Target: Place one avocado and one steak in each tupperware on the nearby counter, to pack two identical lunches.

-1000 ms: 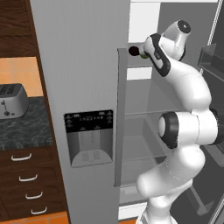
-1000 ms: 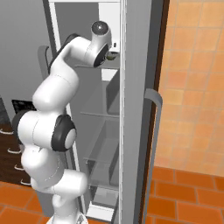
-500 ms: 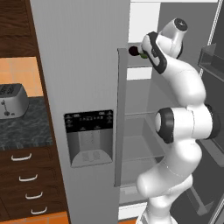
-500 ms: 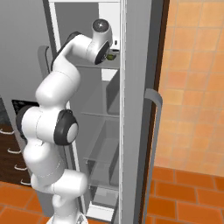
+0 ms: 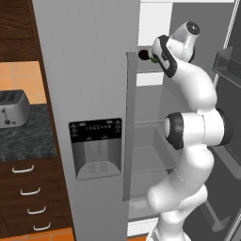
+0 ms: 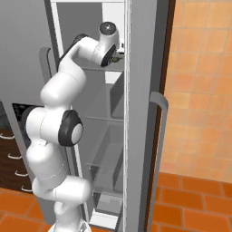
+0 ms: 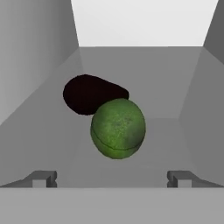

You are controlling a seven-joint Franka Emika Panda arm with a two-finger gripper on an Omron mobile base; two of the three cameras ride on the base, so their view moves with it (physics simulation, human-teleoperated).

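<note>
Here, the gripper [image 7: 112, 178], its jaws spread wide and empty, faces 1 green avocado [image 7: 118, 127] lying centred straight ahead on the fridge shelf [image 7: 175, 131]. A dark steak [image 7: 89, 94] sits just behind it, to the far left.

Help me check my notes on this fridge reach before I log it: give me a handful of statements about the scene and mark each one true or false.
1. The gripper is open, with nothing between its fingertips. True.
2. A green avocado lies on the fridge shelf ahead of the hand. True.
3. The avocado is already clamped in the gripper. False: it lies free beyond the fingertips.
4. A dark item lies behind the avocado. True.
5. The toaster stands inside the fridge. False: it stands on the counter left of the fridge.
</note>
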